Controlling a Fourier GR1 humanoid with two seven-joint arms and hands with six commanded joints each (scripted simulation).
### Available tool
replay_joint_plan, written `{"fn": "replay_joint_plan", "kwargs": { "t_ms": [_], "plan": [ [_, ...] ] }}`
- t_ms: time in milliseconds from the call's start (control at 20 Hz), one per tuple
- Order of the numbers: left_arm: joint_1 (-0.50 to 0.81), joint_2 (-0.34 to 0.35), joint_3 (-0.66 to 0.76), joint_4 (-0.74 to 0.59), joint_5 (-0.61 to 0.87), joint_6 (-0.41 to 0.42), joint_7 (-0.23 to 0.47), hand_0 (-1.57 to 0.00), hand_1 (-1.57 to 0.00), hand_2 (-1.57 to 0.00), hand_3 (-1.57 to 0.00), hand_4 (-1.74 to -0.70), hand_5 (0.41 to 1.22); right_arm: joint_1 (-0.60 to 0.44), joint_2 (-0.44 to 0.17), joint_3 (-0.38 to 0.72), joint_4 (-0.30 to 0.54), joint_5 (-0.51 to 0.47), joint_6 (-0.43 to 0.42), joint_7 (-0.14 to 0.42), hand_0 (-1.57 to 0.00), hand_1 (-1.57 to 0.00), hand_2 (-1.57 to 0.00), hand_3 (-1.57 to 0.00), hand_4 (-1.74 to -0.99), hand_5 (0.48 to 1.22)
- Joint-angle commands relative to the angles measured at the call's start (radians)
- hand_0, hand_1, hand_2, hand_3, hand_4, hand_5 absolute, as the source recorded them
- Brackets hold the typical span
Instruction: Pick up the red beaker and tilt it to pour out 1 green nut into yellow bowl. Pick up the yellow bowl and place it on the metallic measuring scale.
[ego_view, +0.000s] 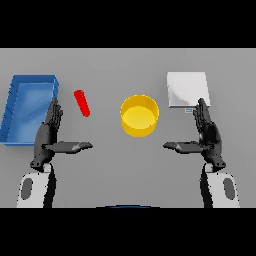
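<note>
1. Standing on the grey counter between the blue tray and the yellow bowl, the red beaker is upright, just ahead of the left hand.
2. Looking slim, rigid and probably light, it is likely to roll or slip; taking it round the middle of its body, across its narrow width, seems safest.
3. No green nut is showing.
4. The bowl is sitting upright, well apart from the beaker, stiff-walled and light by my guess; pinching its rim or wall should serve.
5. The metallic measuring scale is lying beyond the right hand.
6. Both hands are hovering with fingers straight and thumbs spread inward, grasping nothing.
</note>
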Motion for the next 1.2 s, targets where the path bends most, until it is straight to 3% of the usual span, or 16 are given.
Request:
{"fn": "replay_joint_plan", "kwargs": {
  "t_ms": [0, 250, 350, 500, 650, 950, 1050, 1150],
  "plan": [
    [0.000, 0.001, 0.001, 0.000, 0.001, 0.000, 0.000, 0.00, 0.00, 0.00, 0.00, -1.14, 0.660, -0.002, -0.001, -0.001, 0.001, -0.001, -0.001, 0.001, 0.00, 0.00, 0.00, 0.00, -1.071, 0.578],
    [0.002, 0.008, 0.007, 0.000, 0.007, -0.005, -0.002, 0.00, 0.00, 0.00, 0.00, -1.14, 0.660, -0.006, -0.012, -0.013, 0.004, -0.013, 0.005, 0.003, 0.00, 0.00, 0.00, 0.00, -1.071, 0.578],
    [0.071, 0.058, -0.061, -0.108, -0.075, -0.022, -0.035, 0.00, 0.00, 0.00, 0.00, -1.14, 0.660, 0.035, -0.073, 0.057, -0.053, 0.163, -0.039, -0.106, 0.00, 0.00, 0.00, 0.00, -1.072, 0.577],
    [0.107, 0.083, -0.099, -0.176, -0.117, -0.031, 0.018, 0.00, 0.00, 0.00, 0.00, -1.14, 0.660, 0.054, -0.089, 0.101, -0.092, 0.256, -0.065, -0.098, 0.00, 0.00, 0.00, 0.00, -1.071, 0.581],
    [0.107, 0.085, -0.113, -0.190, -0.125, -0.037, 0.061, 0.00, 0.00, 0.00, 0.00, -1.14, 0.652, 0.065, -0.089, 0.105, -0.100, 0.236, -0.042, -0.102, 0.00, 0.00, 0.00, 0.00, -1.118, 0.600],
    [-0.033, 0.076, -0.078, -0.011, -0.126, -0.032, 0.106, 0.00, 0.00, 0.00, 0.00, -1.16, 0.645, 0.050, -0.090, 0.094, -0.101, 0.180, 0.002, -0.088, 0.00, 0.00, 0.00, 0.00, -1.197, 0.627],
    [-0.075, 0.084, -0.052, 0.076, -0.117, -0.041, 0.053, 0.00, 0.00, 0.00, 0.00, -1.18, 0.650, 0.067, -0.085, 0.098, -0.102, 0.175, 0.007, -0.113, 0.00, 0.00, 0.00, 0.00, -1.215, 0.628],
    [-0.146, 0.090, -0.035, 0.168, -0.129, -0.036, 0.035, 0.00, 0.00, 0.00, 0.00, -1.18, 0.644, 0.055, -0.088, 0.089, -0.102, 0.168, 0.006, -0.096, 0.00, 0.00, 0.00, 0.00, -1.220, 0.626]
  ]
}}
